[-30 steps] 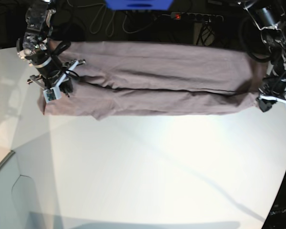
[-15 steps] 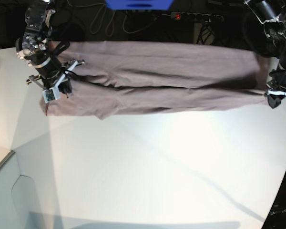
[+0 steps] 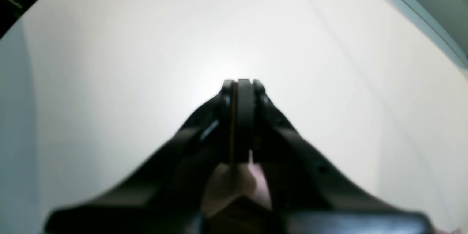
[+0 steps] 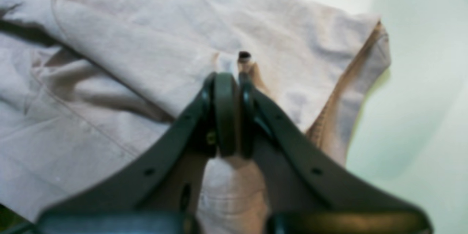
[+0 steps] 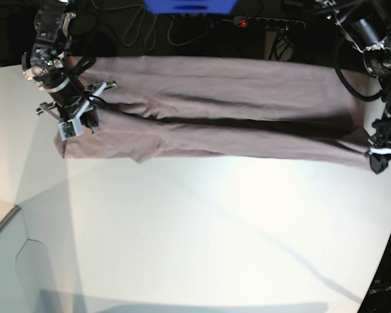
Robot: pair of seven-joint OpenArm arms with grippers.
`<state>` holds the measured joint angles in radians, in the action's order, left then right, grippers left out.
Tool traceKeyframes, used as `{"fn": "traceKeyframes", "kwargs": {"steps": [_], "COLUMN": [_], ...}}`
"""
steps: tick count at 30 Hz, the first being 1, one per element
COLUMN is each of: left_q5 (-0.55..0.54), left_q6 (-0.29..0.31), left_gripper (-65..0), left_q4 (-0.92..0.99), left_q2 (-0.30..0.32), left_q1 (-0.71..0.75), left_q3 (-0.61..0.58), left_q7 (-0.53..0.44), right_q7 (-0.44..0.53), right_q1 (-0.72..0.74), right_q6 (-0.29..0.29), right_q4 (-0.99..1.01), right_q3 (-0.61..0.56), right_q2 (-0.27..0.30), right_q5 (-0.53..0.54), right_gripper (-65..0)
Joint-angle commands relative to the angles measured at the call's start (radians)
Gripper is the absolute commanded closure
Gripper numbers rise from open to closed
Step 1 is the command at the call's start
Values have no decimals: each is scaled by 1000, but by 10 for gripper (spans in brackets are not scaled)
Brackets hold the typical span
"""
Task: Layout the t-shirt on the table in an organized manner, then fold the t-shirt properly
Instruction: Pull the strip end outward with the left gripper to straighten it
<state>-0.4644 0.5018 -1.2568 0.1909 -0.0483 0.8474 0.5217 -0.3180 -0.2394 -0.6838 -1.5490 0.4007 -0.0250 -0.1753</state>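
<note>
the t-shirt [image 5: 221,107] is lying stretched in a long band across the far part of the white table [image 5: 202,241], folded lengthwise with a dark crease running along its middle. it is spanning the whole gap between the two arms.

the right gripper [image 4: 231,80] is sitting down on the cloth, jaws pressed together, and a small pinch of mauve-brown fabric is poking out just beyond its tips, so it is gripping the t-shirt [image 4: 120,62]. beyond and to the left of those tips the shirt is spreading out in soft wrinkles; off to their right a stitched hem edge is curling up, and past that hem the bare table [image 4: 420,98] is showing. in the base view this right gripper [image 5: 86,120] is sitting at one end of the band, right over the cloth.

the left gripper [image 3: 242,82] is also clamped shut, its pads meeting with no gap, and a bit of pinkish fabric [image 3: 228,186] is bunching up behind the tips, between the finger arms. ahead of those tips only plain white table [image 3: 146,44] is showing. in the base view the left gripper [image 5: 376,160] is sitting at the other end of the shirt, at its near corner, with the cloth running away from it toward the right gripper.
</note>
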Motion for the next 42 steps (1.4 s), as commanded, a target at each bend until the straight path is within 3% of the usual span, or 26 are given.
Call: {"fn": "traceKeyframes", "kwargs": {"steps": [1, 16, 34, 42], "left_q5": [-18, -17, -26, -26], "left_q6": [8, 8, 10, 10], "left_gripper": [-1, -1, -1, 0], "left_q4": [-19, -5, -1, 213], "left_q2": [22, 55, 55, 58], "left_q1": [-29, -104, 100, 106], "left_q3": [2, -93, -86, -1], "left_q7": [-30, -31, -42, -125], "right_q7": [20, 20, 20, 20], "right_q1": [4, 8, 22, 22], "right_q6": [-14, -14, -14, -14], "right_q4": [-17, -11, -11, -11], "right_q3": [0, -1, -1, -1], "right_q2": [4, 4, 4, 4], "right_q5": [20, 20, 20, 20], "right_gripper": [0, 0, 0, 0]}}
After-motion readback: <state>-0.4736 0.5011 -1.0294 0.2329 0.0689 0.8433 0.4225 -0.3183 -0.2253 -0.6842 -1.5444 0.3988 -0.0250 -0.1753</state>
